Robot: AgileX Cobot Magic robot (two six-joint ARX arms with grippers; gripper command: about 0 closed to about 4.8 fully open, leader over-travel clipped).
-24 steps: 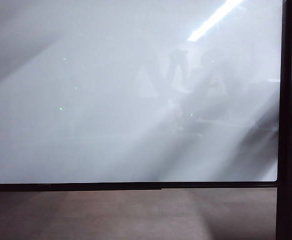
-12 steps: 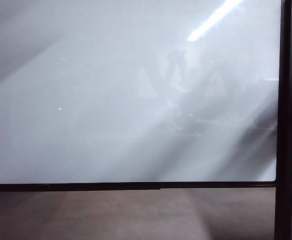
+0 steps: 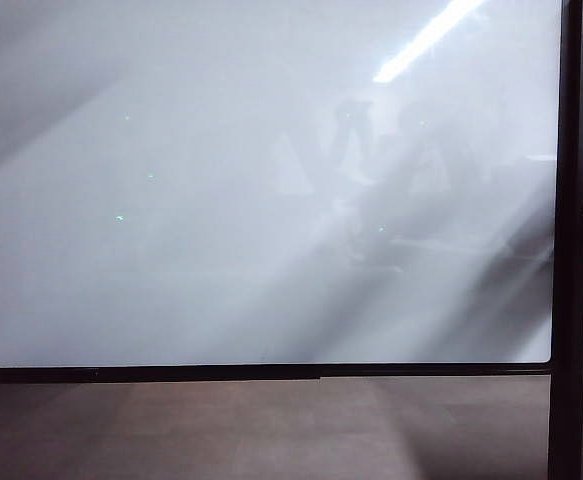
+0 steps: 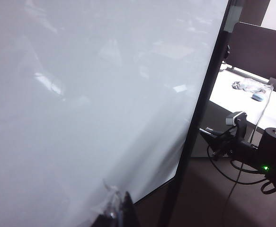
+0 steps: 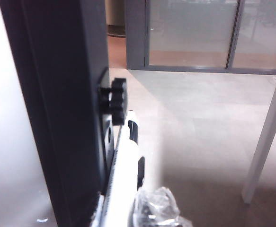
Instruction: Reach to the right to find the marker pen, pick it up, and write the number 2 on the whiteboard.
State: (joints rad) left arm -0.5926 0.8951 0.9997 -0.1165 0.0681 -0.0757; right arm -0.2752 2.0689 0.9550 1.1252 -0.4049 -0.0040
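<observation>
Pen and post run nearly parallel: in the right wrist view the marker pen (image 5: 125, 165) lies just beside the frame post (image 5: 57, 118), on the side away from the whiteboard (image 3: 221, 200). Its long axis points straight away from the right gripper (image 5: 134, 210), with the dark tip far out, close under the black knob (image 5: 114, 100) on the post. The pale barrel comes back to the gripper's plastic-wrapped finger (image 5: 157, 208) and passes right beside it. The other finger is hidden, so I cannot tell whether the jaws are clamped on the pen or only flank it.

The right arm is plainly the nearer one. The left gripper (image 4: 121, 213) hangs on the board side of the post, close to the board's lower corner. Only a dark tip and a scrap of plastic show, so whether it is open or closed cannot be told.

As I judge it, the coming move turns on a firm hold along that axis and then carrying the tip round the post to the board face.

Against the exterior view of a second ago little differs: the board is blank as before, no number 2 on it. The post's inner edge sits a touch further in, and the faint reflections have shifted slightly.
</observation>
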